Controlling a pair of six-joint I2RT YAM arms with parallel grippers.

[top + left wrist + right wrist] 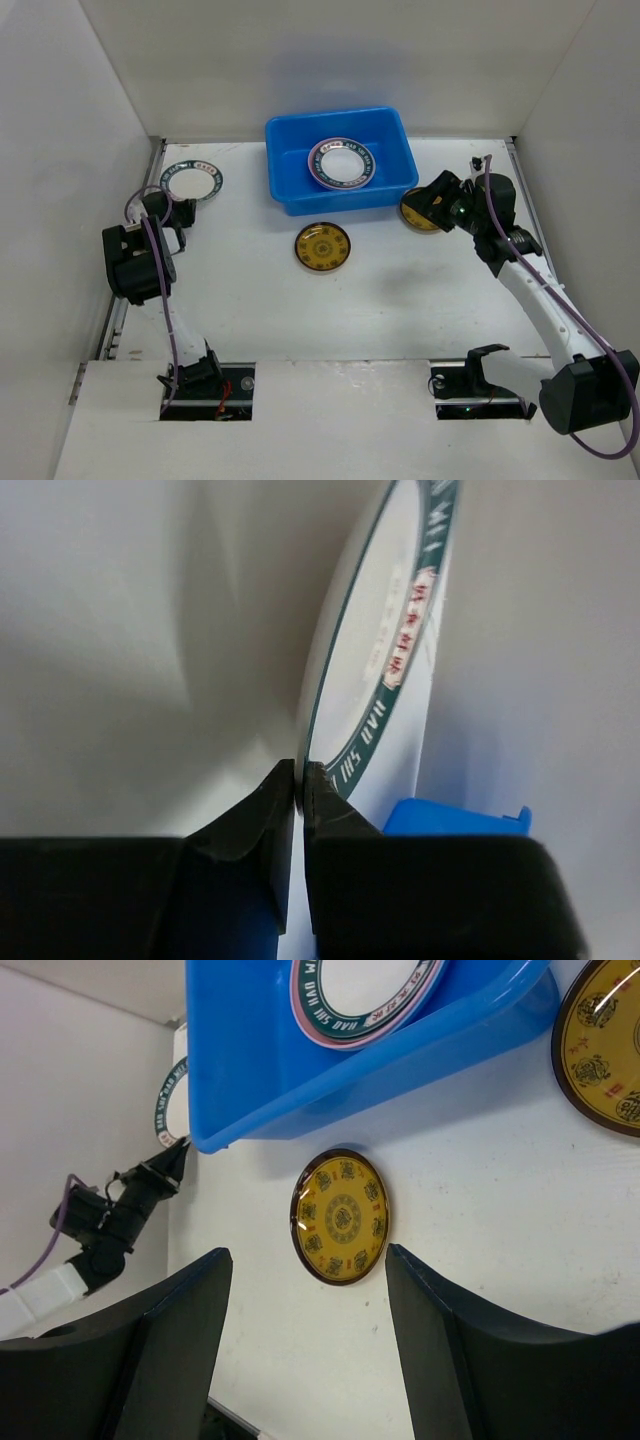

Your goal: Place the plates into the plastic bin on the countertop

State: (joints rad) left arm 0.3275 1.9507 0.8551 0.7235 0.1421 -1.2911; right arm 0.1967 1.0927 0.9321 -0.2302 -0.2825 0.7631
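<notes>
Our left claw (300, 780) clamps a white plate (380, 650) by its rim near the left wall. Our right claw (308, 1252) hangs open just beside a yellow plate (600, 1050) at the bin's (240, 1050) right corner. A second yellow plate (340, 1215) lies before the bin, which holds a white-topped stack (360, 990).

The left arm (165, 310) rises from its base and bends toward the far left side. Its left pincer (300, 772) is closed, with both fingers pressed on the rim of a white plate (370, 660). The right arm (540, 300) stretches forward and to the left. Its right pincer (305, 1255) is wide open and grips nothing.
</notes>
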